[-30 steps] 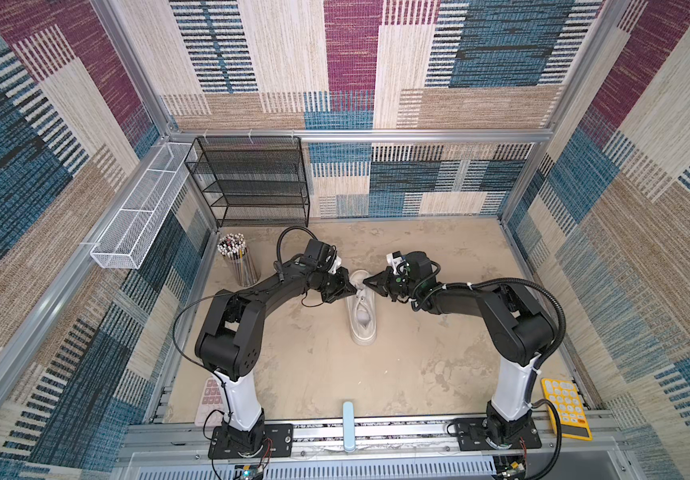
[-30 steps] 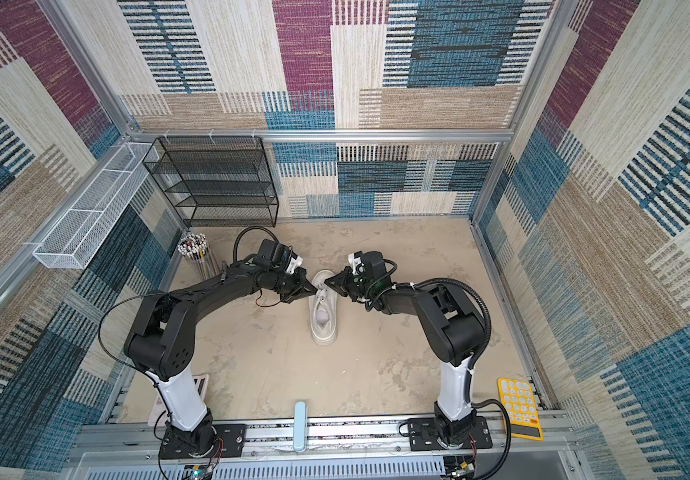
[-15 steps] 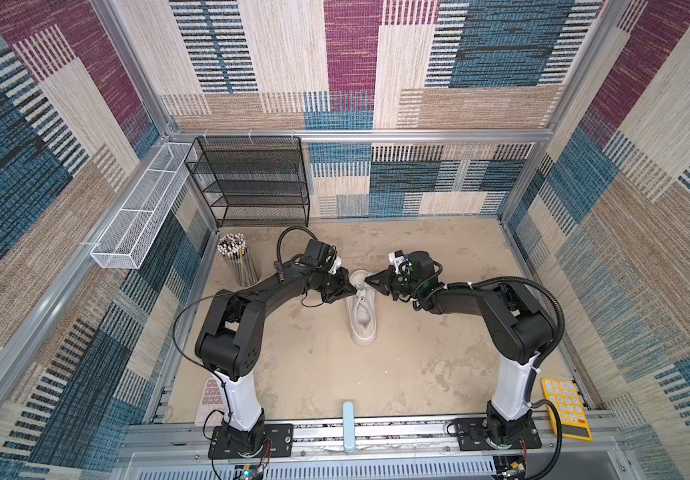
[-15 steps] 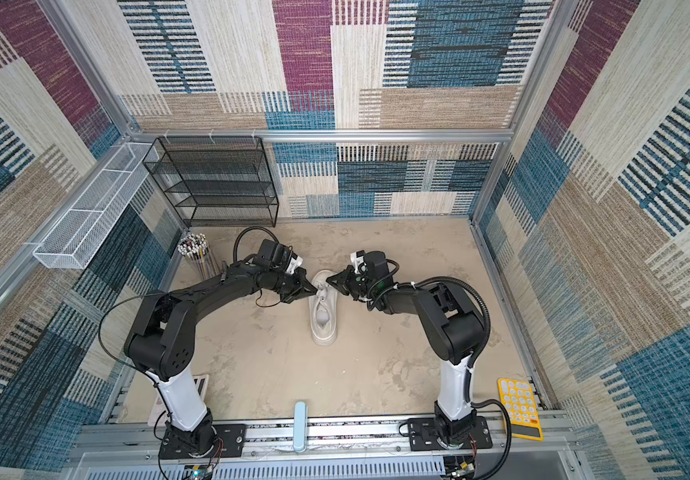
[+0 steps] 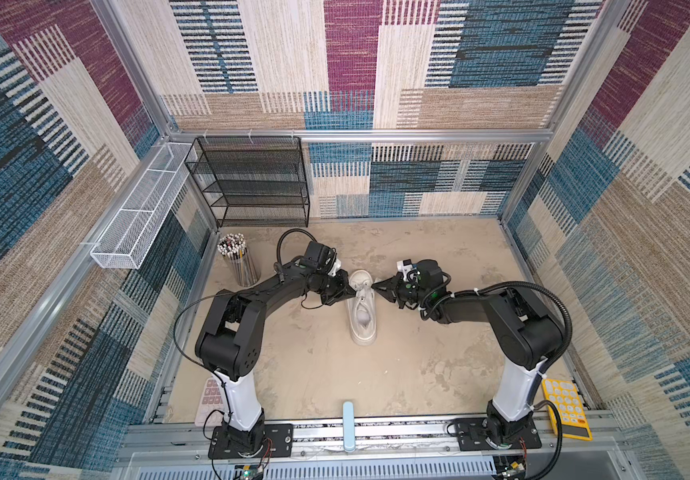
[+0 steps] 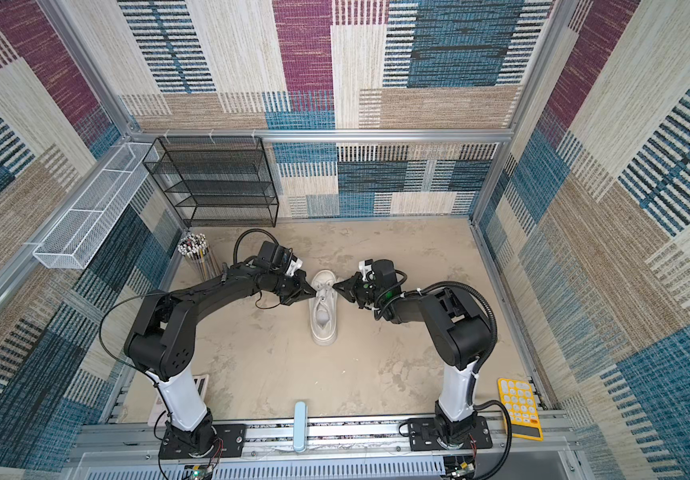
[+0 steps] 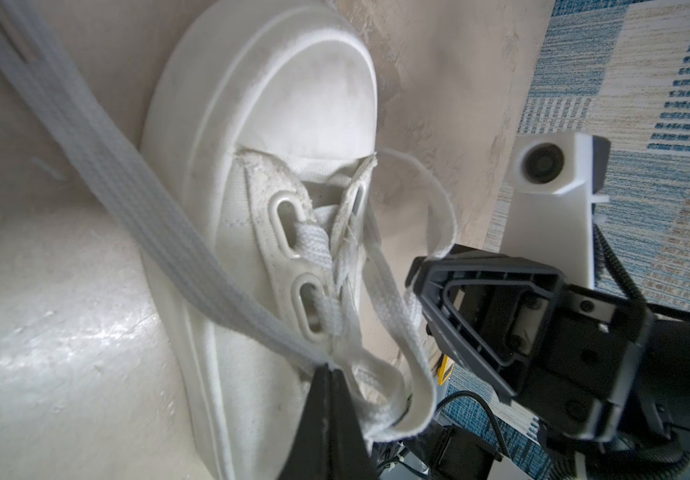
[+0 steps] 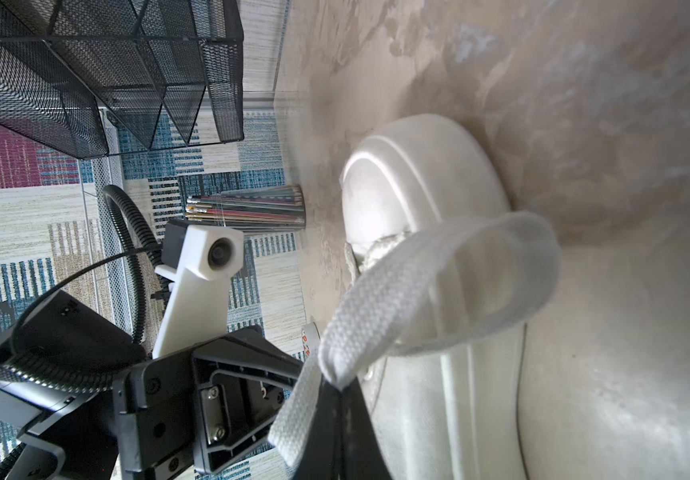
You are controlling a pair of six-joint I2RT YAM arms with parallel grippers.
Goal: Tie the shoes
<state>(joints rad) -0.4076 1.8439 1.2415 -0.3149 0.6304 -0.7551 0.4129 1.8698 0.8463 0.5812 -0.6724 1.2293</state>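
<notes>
A white sneaker (image 5: 362, 328) (image 6: 323, 328) stands mid-table with its toe towards the back wall. My left gripper (image 5: 353, 292) (image 6: 314, 293) is at the shoe's left side by the eyelets, and my right gripper (image 5: 374, 286) (image 6: 334, 286) faces it from the right. In the left wrist view the left gripper (image 7: 332, 368) is shut on a flat white lace (image 7: 156, 199) where it bends into a loop. In the right wrist view the right gripper (image 8: 340, 387) is shut on a folded lace loop (image 8: 439, 266) above the toe cap (image 8: 414, 174). The lace tips are hidden.
A black mesh rack (image 5: 252, 183) stands at the back left, with a cup of pencils (image 5: 238, 264) in front of it. A white wire basket (image 5: 140, 216) hangs on the left wall. A yellow calculator (image 5: 565, 409) lies front right, a pink one (image 5: 208, 401) front left.
</notes>
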